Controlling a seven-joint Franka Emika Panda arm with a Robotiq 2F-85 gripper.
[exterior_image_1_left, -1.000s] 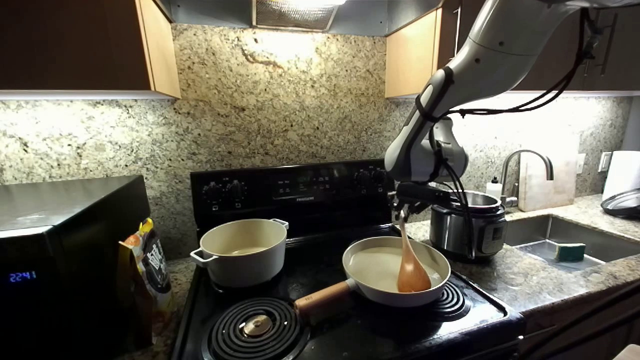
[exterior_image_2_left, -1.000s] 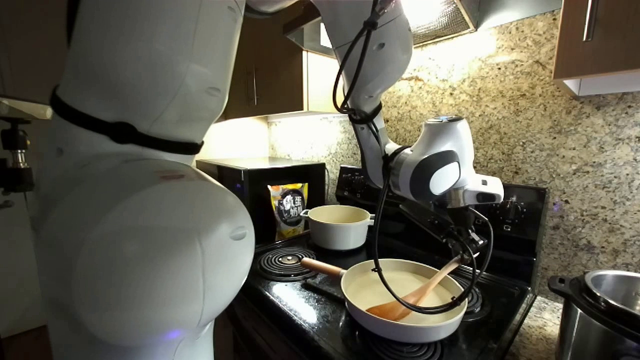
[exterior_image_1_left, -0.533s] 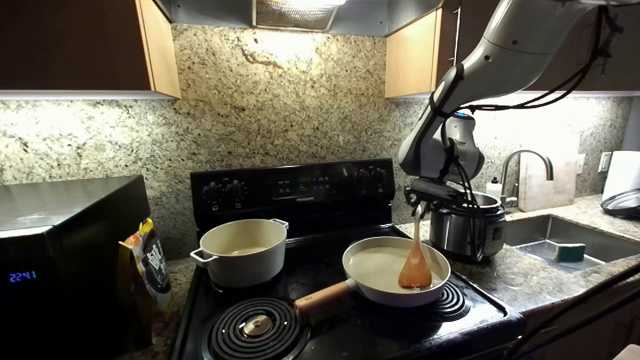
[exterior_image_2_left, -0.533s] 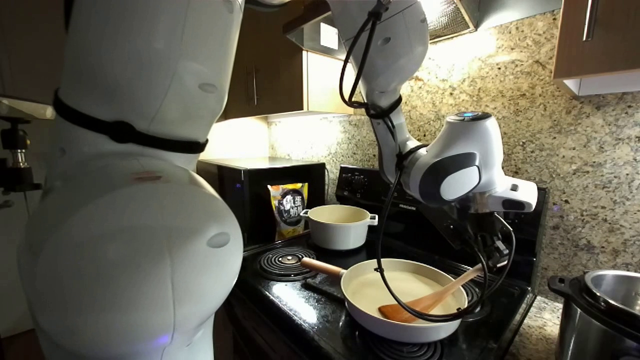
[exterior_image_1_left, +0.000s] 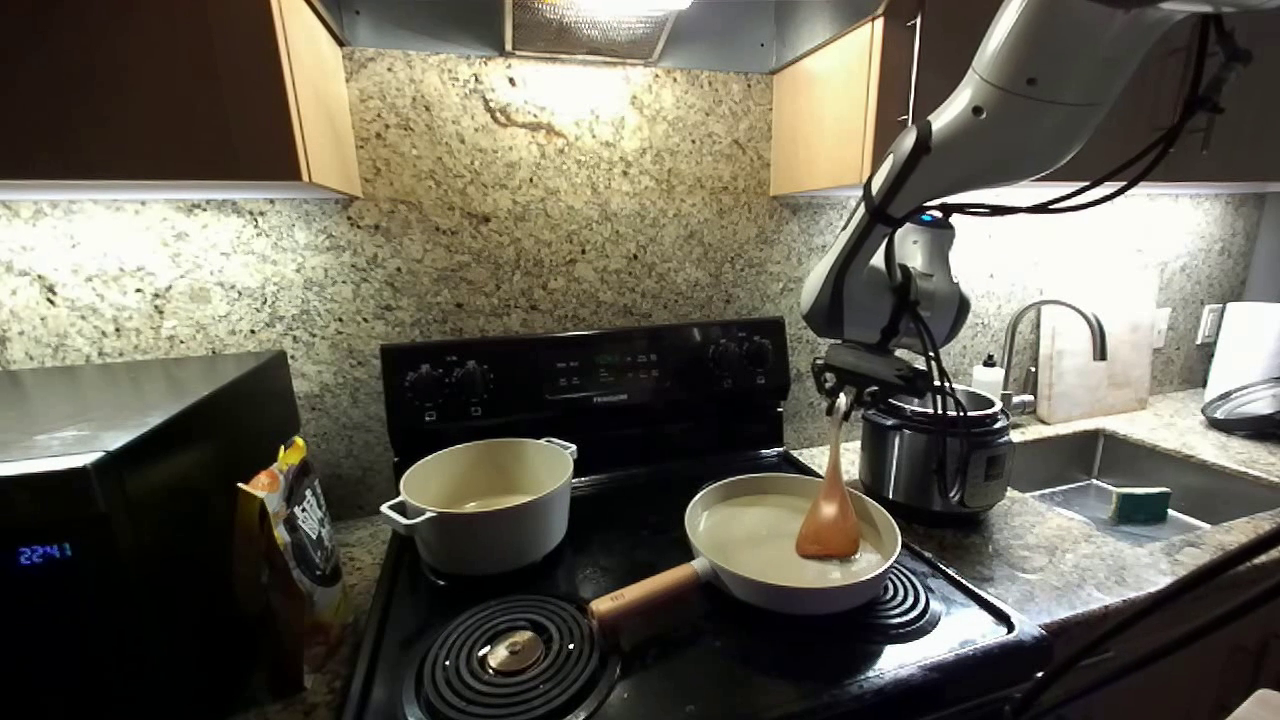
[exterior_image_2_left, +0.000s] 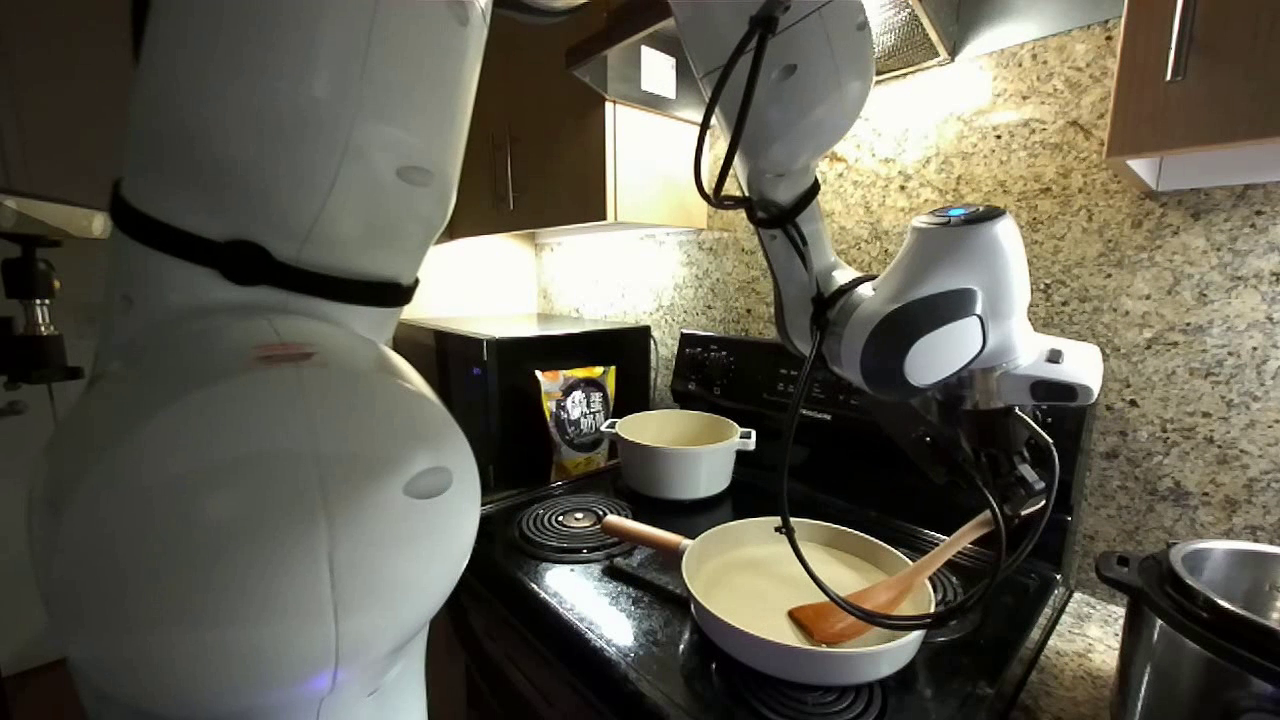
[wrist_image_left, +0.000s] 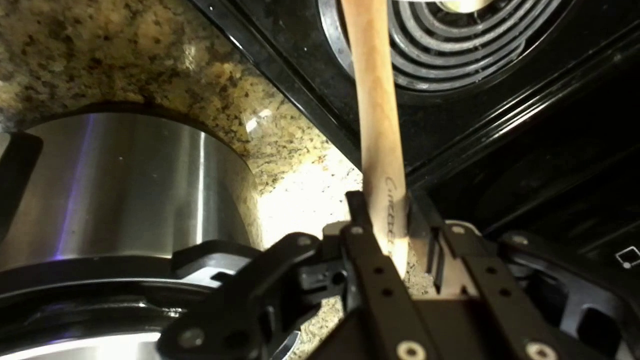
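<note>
1. Backsplash (exterior_image_1_left: 430, 250) and counter (exterior_image_1_left: 1080, 560) both look to us like speckled stone, tan mottled with dark flecks.
2. On the glossy black stove (exterior_image_1_left: 690, 660) sits a cream frying pan (exterior_image_1_left: 745, 540); we take its middle as the dial's centre in an exterior view, where its wooden handle (exterior_image_1_left: 648, 592) points between eight and nine o'clock.
3. We find the wooden spatula (exterior_image_1_left: 834, 490) with its blade (exterior_image_1_left: 828, 532) inside the pan, toward three o'clock, its shaft rising to twelve.
4. In the wrist view the claw (wrist_image_left: 387, 210) lies toward six o'clock, and we see it pinching the spatula's upper end between two black fingers (wrist_image_left: 359, 212).
5. Toward nine o'clock of our dial stands a pale two-handled pot (exterior_image_1_left: 495, 530), also on the stove; farther out that way, a yellow-and-black bag (exterior_image_1_left: 310, 535) stands just beside a black appliance (exterior_image_1_left: 160, 560) with blue clock digits.
6. At two o'clock a steel-and-black cooker (exterior_image_1_left: 905, 465) rests on the counter, and farther off, at three, a sponge (exterior_image_1_left: 1140, 505) sits in the sink (exterior_image_1_left: 1055, 470).
7. High up, at eleven o'clock, we see the lit hood (exterior_image_1_left: 585, 30) brightening the stone, with a dark cabinet (exterior_image_1_left: 150, 90) hanging at ten.
</note>
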